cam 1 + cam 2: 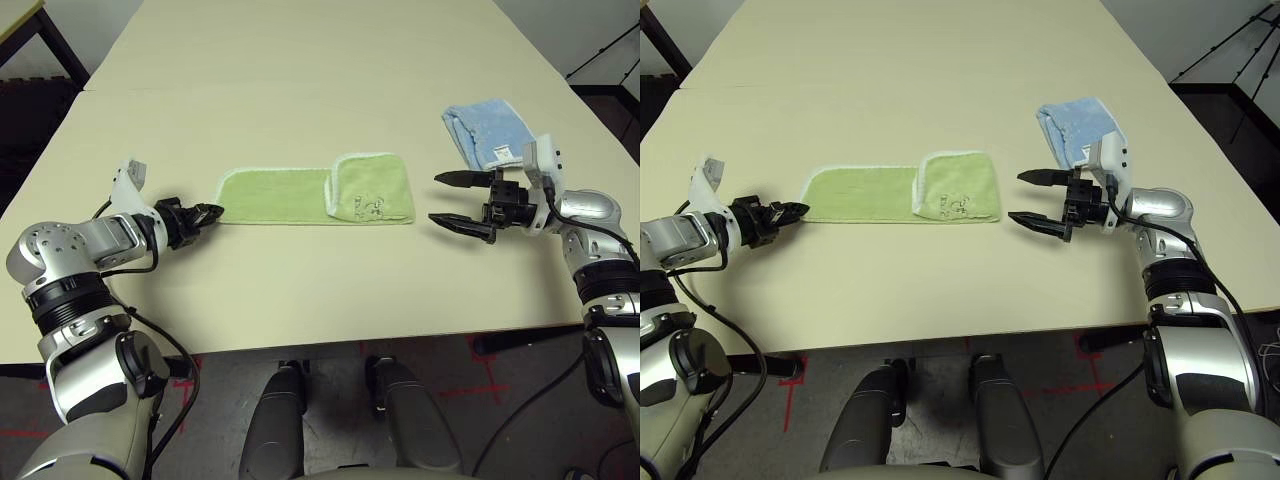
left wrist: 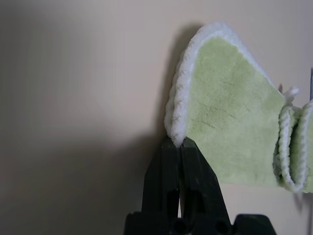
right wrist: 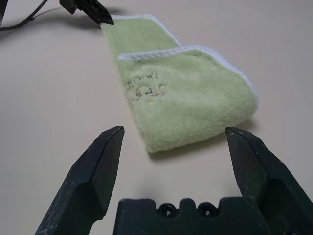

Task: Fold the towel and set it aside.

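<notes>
The left gripper sits low at the left end of the towel, its two black fingers pressed together on the white stitched edging there; in the left wrist view the fingertips pinch the rounded end of the cloth, which lifts slightly off the table. The towel lies as a long light green strip across the middle of the cream table, running left to right; its right part is folded back over itself, so a doubled flap with the small embroidered mark faces up, and the white border of that flap crosses the strip. Just to the right of the folded end, and apart from it, the right gripper hovers with its jaws spread wide, pointing leftward at the towel; the right wrist view shows the folded end between the two open fingers but not touching them. Behind the right gripper, toward the far right of the table, lies a folded light blue cloth.
</notes>
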You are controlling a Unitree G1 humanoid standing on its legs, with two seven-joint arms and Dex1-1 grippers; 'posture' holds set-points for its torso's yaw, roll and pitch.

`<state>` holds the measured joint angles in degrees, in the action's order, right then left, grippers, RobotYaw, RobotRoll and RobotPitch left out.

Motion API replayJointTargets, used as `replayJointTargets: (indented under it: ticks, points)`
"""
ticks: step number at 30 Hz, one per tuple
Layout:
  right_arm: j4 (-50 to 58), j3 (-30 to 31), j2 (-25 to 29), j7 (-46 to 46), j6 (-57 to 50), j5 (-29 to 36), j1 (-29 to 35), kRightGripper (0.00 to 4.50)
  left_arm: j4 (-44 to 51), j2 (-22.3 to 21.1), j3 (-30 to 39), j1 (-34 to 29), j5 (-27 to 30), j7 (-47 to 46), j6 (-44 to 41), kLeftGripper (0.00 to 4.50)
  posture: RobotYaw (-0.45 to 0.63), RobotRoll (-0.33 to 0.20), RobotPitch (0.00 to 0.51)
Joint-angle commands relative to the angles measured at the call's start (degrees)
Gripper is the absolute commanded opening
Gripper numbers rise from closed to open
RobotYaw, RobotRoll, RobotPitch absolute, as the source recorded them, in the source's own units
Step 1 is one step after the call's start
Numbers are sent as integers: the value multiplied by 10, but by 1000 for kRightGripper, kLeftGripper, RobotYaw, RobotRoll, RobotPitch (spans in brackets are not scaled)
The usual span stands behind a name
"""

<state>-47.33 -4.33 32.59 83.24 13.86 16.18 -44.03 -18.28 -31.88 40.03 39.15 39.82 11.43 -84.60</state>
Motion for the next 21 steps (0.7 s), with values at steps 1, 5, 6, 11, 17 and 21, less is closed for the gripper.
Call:
replayJointTargets:
  ticks: [1, 5, 6, 11, 17, 21]
  points:
    - [4, 1, 2, 0, -2, -2, 8, 4500, 19, -19, 17, -26, -10, -2, 3, 17, 45, 0, 189]
    - [1, 2, 0, -1, -2, -3, 6, 4500, 19, -33, 32, -33, -11, 2, 8, 17, 49, 0, 190]
    - [-1, 2, -1, -2, -3, -3, 5, 4500, 20, -36, 34, -34, -10, 4, 8, 17, 51, 0, 190]
    - [-4, 6, 0, 4, -8, -5, 2, 4500, 29, -42, 35, -35, -6, 9, -3, 17, 57, 0, 189]
    - [-6, 9, -1, 8, -8, -9, -2, 4500, 46, -53, 19, -5, 19, 44, -41, 17, 58, 0, 188]
    - [-10, 9, -3, 8, -7, -10, -5, 4500, 55, -70, -31, 42, 108, 101, -79, 17, 65, 0, 188]
